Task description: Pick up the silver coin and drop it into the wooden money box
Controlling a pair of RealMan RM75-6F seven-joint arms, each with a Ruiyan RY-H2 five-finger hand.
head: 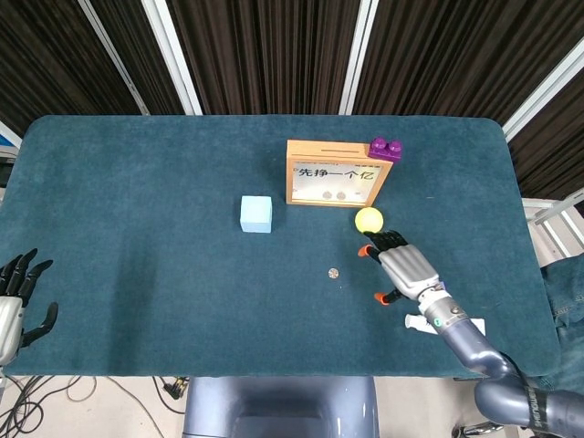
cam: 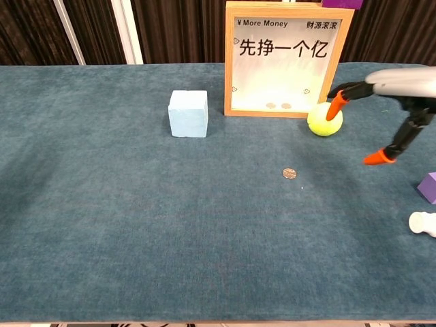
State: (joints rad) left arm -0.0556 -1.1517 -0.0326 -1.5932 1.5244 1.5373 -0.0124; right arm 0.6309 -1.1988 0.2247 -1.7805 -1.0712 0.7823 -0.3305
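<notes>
The silver coin (head: 334,272) (cam: 289,174) lies flat on the blue cloth in front of the wooden money box (head: 333,172) (cam: 283,58), which stands upright with a slot on its top. My right hand (head: 403,268) (cam: 388,102) hovers just right of the coin with its fingers spread and nothing in it. Its orange fingertips (cam: 336,107) point left, toward the coin's side. My left hand (head: 16,294) rests open at the table's front left corner, far from the coin.
A yellow ball (head: 369,219) (cam: 323,120) sits at the box's front right. A purple brick (head: 384,148) rests on the box's right top. A light blue cube (head: 256,213) (cam: 189,113) stands left of the box. A small purple cube (cam: 428,187) and a white tube (cam: 422,223) lie at the right.
</notes>
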